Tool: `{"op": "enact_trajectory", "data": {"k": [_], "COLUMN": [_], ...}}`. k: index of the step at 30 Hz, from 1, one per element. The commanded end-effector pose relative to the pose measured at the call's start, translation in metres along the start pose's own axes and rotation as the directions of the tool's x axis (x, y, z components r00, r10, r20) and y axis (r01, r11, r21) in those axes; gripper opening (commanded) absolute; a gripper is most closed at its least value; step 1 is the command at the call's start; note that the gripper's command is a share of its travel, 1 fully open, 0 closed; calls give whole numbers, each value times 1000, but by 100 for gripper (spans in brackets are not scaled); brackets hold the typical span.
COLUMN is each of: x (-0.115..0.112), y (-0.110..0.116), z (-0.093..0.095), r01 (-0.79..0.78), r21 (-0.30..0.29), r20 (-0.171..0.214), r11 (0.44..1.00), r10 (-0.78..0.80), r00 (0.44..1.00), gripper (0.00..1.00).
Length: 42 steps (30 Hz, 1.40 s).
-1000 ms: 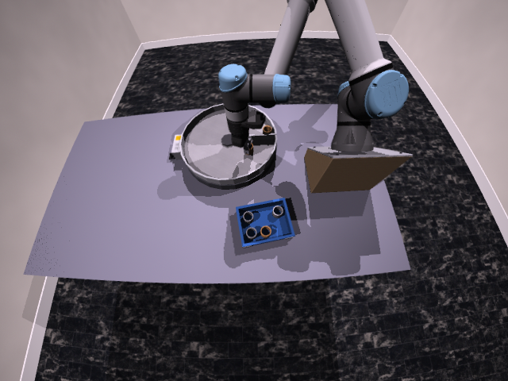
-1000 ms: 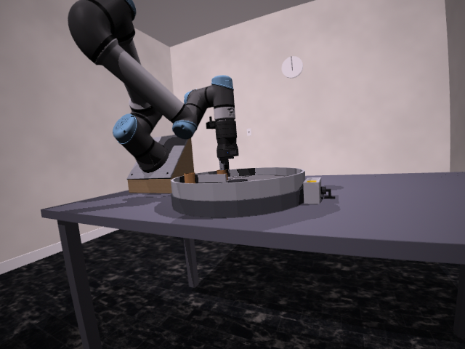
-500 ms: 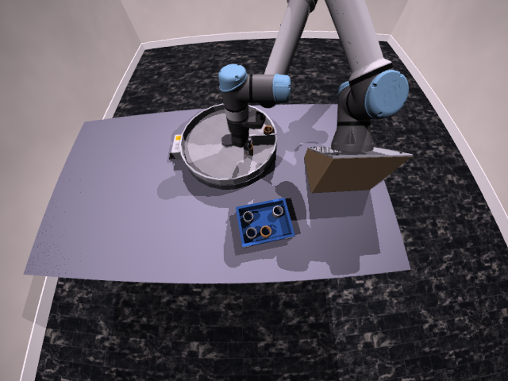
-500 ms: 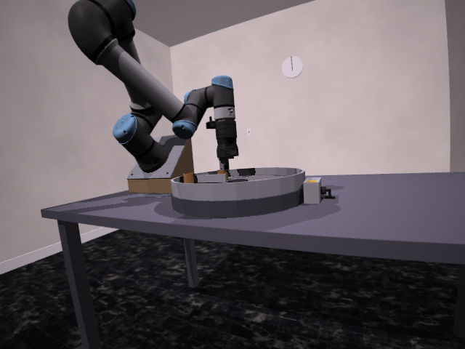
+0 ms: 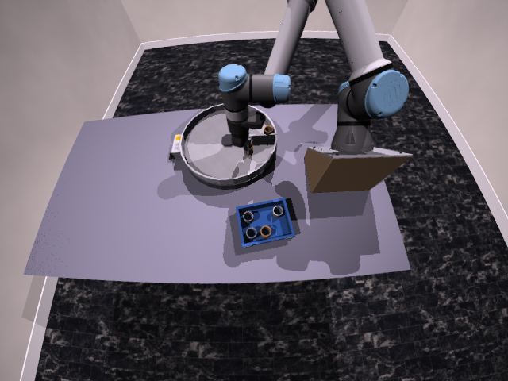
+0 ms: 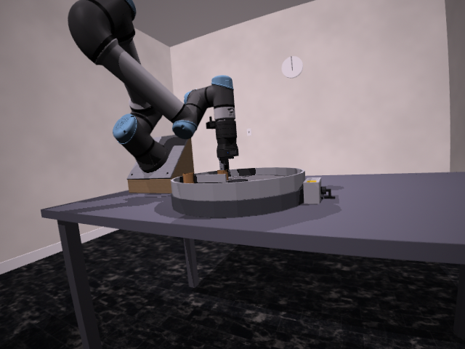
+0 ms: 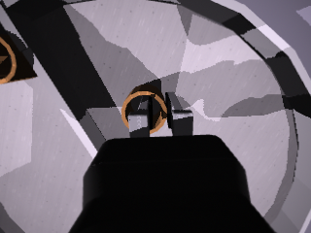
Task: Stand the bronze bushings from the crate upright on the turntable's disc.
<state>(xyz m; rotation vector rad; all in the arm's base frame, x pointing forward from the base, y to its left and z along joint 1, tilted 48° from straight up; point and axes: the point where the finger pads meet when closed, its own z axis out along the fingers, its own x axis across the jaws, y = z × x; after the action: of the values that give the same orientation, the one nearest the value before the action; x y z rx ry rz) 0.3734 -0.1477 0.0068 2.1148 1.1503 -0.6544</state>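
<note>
Here the gripper (image 7: 157, 114) stands with fingers slightly parted astride the wall of an upright bronze bushing (image 7: 144, 114) at frame centre, bore upward, on the disc (image 7: 233, 146).

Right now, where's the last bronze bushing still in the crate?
Top view: the bronze bushing stands in the blue crate, along its near side, right beside a steel bushing.

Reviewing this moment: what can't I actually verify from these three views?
- Whether the bushing at the gripper rests on the disc: the wrist view looks straight down; the turntable wall hides its base in the exterior view; too small in the top view.
- Second bushing: cut off by the wrist view's left edge.
- Crate: not visible in the exterior view.
</note>
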Motion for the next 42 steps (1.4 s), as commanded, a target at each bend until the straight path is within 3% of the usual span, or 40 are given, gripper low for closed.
{"op": "enact_trajectory", "data": {"k": [1, 6, 13, 19, 42], "x": [0, 0, 0, 0, 0], "y": [-2, 1, 1, 1, 0], "z": [1, -9, -36, -46, -46], "r01": [3, -1, -1, -1, 0], "r21": [4, -3, -3, -3, 0], "r20": [0, -2, -2, -2, -1], "r11": [1000, 1000, 1000, 1000, 1000], "r10": [-3, 1, 1, 1, 0], "r00": [1000, 1000, 1000, 1000, 1000], "gripper": [38, 38, 38, 38, 38]}}
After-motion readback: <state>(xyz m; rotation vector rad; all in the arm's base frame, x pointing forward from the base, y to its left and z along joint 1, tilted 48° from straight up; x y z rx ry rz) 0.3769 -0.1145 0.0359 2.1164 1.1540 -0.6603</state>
